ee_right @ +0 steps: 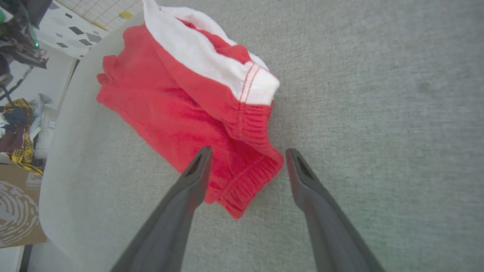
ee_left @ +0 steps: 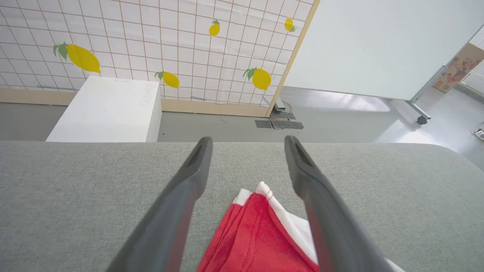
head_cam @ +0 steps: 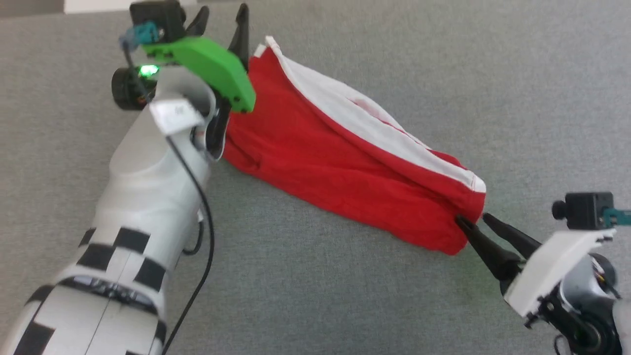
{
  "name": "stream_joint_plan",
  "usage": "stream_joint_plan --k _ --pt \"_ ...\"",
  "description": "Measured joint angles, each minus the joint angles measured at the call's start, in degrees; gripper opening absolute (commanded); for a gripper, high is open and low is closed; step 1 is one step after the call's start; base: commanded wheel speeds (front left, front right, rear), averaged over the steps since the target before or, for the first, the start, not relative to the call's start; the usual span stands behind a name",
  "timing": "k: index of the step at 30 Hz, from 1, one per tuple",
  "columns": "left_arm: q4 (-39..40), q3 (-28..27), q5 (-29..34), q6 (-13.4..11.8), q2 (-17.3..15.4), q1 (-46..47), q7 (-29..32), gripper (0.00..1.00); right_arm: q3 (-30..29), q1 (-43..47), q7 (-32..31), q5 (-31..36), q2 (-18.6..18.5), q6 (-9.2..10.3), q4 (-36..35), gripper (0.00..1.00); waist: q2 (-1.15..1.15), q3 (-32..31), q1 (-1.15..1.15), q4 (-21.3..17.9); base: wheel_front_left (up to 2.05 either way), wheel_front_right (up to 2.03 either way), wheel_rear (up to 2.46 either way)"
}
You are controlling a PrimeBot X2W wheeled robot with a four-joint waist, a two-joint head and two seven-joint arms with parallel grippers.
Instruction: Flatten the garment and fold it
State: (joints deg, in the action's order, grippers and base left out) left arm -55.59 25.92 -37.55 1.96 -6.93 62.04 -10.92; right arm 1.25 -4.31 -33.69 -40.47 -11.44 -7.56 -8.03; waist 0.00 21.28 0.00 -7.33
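Observation:
The garment (head_cam: 335, 167) is bright red with a broad white band and lies folded in a long strip running diagonally across the grey surface. My left gripper (head_cam: 222, 15) is open at its far upper end, and in the left wrist view the red and white corner (ee_left: 257, 226) lies between the spread fingers of the gripper (ee_left: 247, 145). My right gripper (head_cam: 471, 219) is open at the garment's lower right end. In the right wrist view the elastic red edge (ee_right: 245, 173) sits between the separated fingers of that gripper (ee_right: 247, 155), loose on the surface.
The grey fabric-covered table (head_cam: 443, 74) extends around the garment. Past its far edge stand a white box (ee_left: 109, 109), a lemon-print tiled wall (ee_left: 170, 45) and a white panel (ee_left: 378, 45). A cardboard box (ee_right: 15, 211) and piled clothes (ee_right: 19, 132) lie beyond the table's side.

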Motion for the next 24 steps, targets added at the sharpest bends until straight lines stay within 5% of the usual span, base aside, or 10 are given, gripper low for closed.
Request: stream_joint_plan --k 7,13,24 --pt "11.5 -1.1 2.0 -3.1 -5.3 -11.4 -3.5 1.0 -1.8 5.9 0.5 12.8 1.8 0.0 -5.5 1.0 0.0 -3.9 0.0 1.2 0.0 0.0 0.0" --pt "31.0 -5.7 6.4 -7.6 -10.0 -26.9 -3.6 1.0 -1.1 9.2 -1.1 26.3 5.6 0.0 -7.3 1.0 0.0 -6.4 0.0 2.1 0.0 0.0 0.0" --pt "49.0 -10.8 11.0 -10.4 -11.3 -45.0 -3.9 1.0 -1.4 5.5 -4.3 34.3 8.4 0.0 -3.5 1.0 0.0 -6.0 0.0 2.9 0.0 0.0 0.0"
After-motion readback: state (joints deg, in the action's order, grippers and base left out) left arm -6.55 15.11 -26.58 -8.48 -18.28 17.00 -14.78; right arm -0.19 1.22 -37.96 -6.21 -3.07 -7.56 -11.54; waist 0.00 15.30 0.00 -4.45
